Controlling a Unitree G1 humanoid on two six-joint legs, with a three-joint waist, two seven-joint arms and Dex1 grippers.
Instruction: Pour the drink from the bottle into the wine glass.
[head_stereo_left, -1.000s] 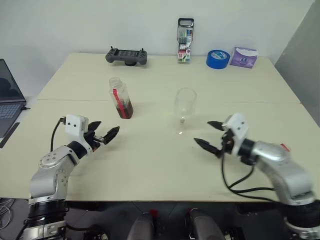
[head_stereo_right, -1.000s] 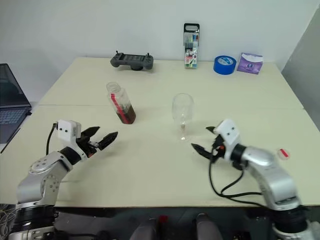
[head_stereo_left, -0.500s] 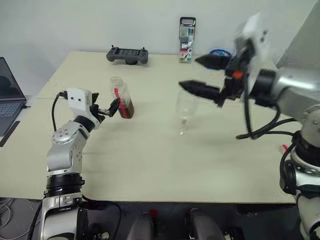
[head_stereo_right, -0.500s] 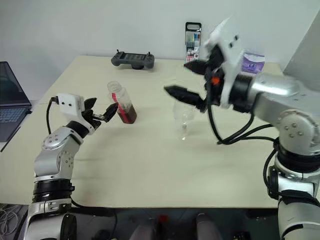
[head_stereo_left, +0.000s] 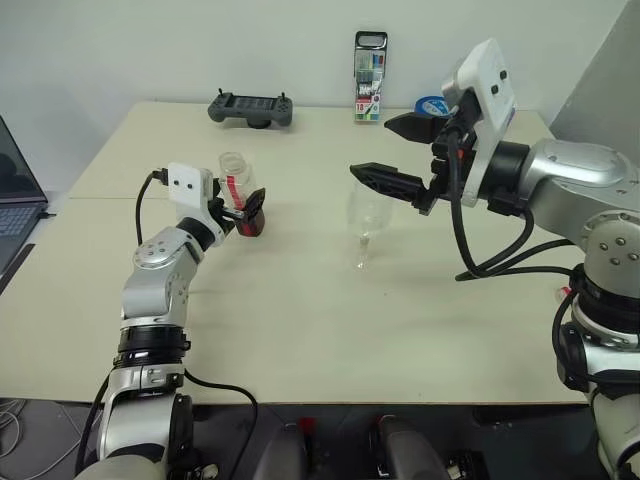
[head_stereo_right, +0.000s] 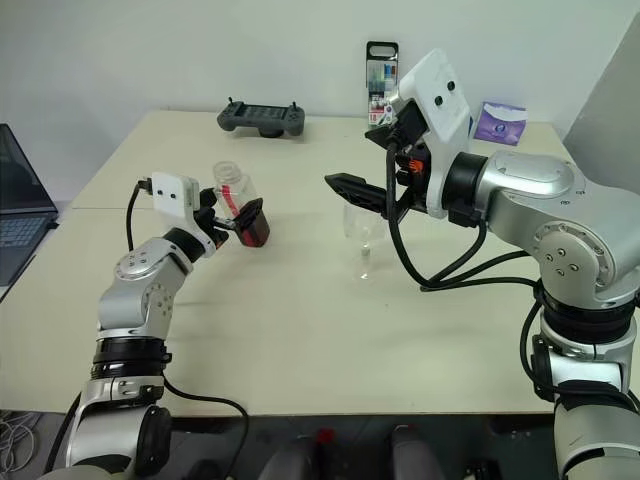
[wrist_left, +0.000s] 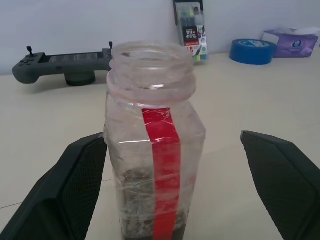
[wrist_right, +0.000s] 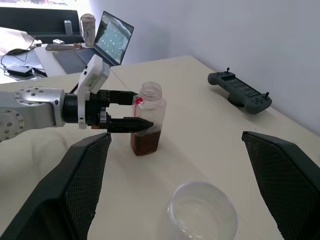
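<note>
One bottle (wrist_left: 152, 150) is standing upright on the pale table (head_stereo_left: 300, 320), at about ten o'clock from the table's middle. It is small and clear, its mouth is showing uncapped, a red strip is running down its side, and a shallow layer of dark reddish-brown drink (wrist_right: 146, 141) is sitting at its bottom. The left claw (head_stereo_right: 235, 212) is reaching level around the bottle, its two black fingers (wrist_left: 65, 190) spread wide with one on each side; one finger is lying right against the bottle's wall while the other is standing well apart, so nothing is gripped. One wine glass (head_stereo_left: 368, 215) is standing upright near the table's middle, at three o'clock from the bottle and apart from it; it is clear and stemmed, and its bowl is looking empty. The right claw (head_stereo_left: 400, 155) is hovering just above the glass's rim, fingers spread wide, holding nothing. Along the table's twelve o'clock edge are sitting one grey controller (head_stereo_left: 250, 108), one marker pack (head_stereo_left: 370, 78), one blue tape roll (head_stereo_left: 432, 105) and one purple tissue pack (head_stereo_right: 498, 123). One laptop (head_stereo_right: 18, 215) is sitting beyond the table at nine o'clock.
</note>
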